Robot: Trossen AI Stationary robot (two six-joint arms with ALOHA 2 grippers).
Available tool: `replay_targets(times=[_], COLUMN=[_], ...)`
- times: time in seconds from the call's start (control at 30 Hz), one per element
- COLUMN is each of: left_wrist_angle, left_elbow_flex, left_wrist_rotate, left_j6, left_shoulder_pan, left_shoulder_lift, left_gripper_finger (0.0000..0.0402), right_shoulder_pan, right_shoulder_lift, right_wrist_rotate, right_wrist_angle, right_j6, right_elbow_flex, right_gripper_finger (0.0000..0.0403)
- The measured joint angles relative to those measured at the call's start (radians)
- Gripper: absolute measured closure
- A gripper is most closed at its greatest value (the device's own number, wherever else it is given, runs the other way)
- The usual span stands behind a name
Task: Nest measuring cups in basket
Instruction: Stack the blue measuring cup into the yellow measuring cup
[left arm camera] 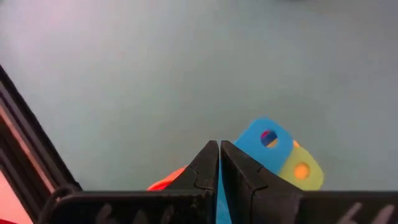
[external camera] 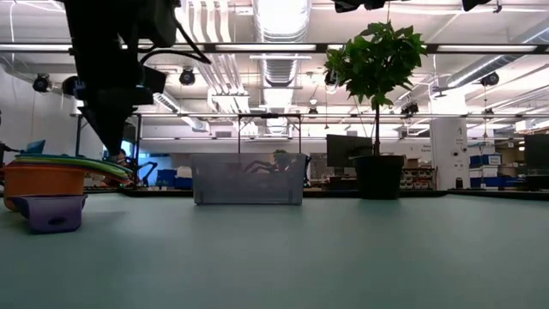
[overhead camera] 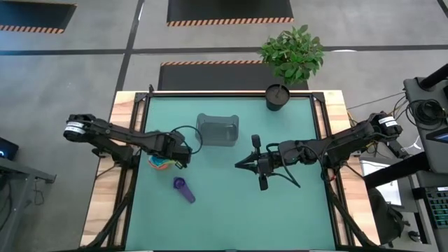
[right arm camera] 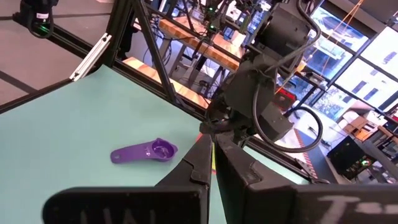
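A nested stack of measuring cups (overhead camera: 162, 164) stands on the table's left half; its orange outer cup (external camera: 39, 184) rests on its base, and blue (left arm camera: 264, 140) and yellow (left arm camera: 300, 171) handles fan out. My left gripper (overhead camera: 183, 159) (left arm camera: 219, 152) points down at the stack's right side, shut and empty. The purple cup (overhead camera: 184, 189) (right arm camera: 146, 151) lies alone nearer the near edge. The grey basket (overhead camera: 218, 130) (external camera: 249, 178) stands toward the far edge. My right gripper (overhead camera: 239, 164) (right arm camera: 212, 146) hovers right of centre, shut and holding nothing. My left gripper comes from above, pointing down, and holds nothing; a thin cyan strip (left arm camera: 218, 190) of the stack beneath shows in the slit between its two fingers. The fingers hide which part of the cyan cup this is. The stack under it rests on the table.
A black round pot (overhead camera: 277, 97) with a leafy plant stands at the far edge, right of the basket. Black frame rails run along the table's left and right sides. Bare green table lies between the grippers and toward the near edge.
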Motion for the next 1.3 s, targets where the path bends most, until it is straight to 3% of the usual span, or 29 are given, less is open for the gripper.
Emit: replay_targets(times=[0.13, 0.27, 0.63, 1.03, 1.3], left_wrist_angle=[0.000, 0.000, 0.057, 0.022, 0.026], left_elbow_flex=[-0.007, -0.035, -0.045, 0.033, 0.070], left_wrist_rotate=[-0.099, -0.121, -0.003, 0.008, 0.030], left_j6=[0.034, 0.026, 0.023, 0.024, 0.024], left_shoulder_pan=[0.000, 0.006, -0.021, -0.070, -0.207], left_shoulder_lift=[0.000, 0.001, 0.026, 0.026, 0.026], left_gripper_finger=[0.0401, 0.0401, 0.0401, 0.0401, 0.0401], right_shoulder_pan=[0.000, 0.000, 0.000, 0.000, 0.000], right_shoulder_lift=[0.000, 0.000, 0.000, 0.000, 0.000], right_wrist_rotate=[0.000, 0.000, 0.000, 0.000, 0.000], right_wrist_angle=[-0.002, -0.005, -0.007, -0.007, -0.012], right_j6=[0.000, 0.000, -0.001, 0.000, -0.001], right_elbow_flex=[0.000, 0.000, 0.000, 0.000, 0.000], right_gripper_finger=[0.0394, 0.0394, 0.0394, 0.0394, 0.0394])
